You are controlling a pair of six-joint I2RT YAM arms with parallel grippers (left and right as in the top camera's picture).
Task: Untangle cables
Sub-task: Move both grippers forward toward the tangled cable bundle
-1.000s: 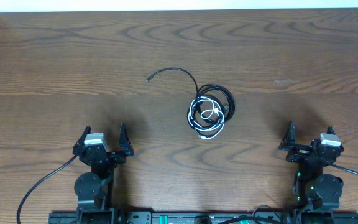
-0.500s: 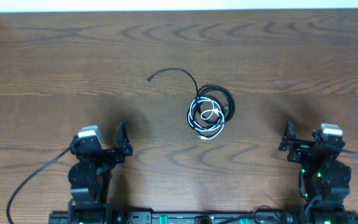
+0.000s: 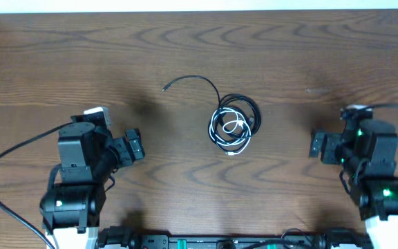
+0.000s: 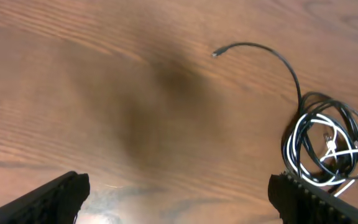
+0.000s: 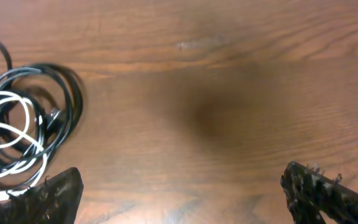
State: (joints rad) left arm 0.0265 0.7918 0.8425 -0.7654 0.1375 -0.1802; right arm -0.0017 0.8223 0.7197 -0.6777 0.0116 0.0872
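Tangled coil of black and white cables [image 3: 233, 126] on the wooden table [image 3: 185, 41], one black end trailing away, left gripper [image 3: 135, 146] and right gripper [image 3: 318, 145] flanking it, both spread wide, holding nothing

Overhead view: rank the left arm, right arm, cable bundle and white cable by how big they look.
1. The left arm and right arm look about alike, so they are not ranked; both sit nearer the camera.
2. The cable bundle.
3. The white cable, inside the bundle.
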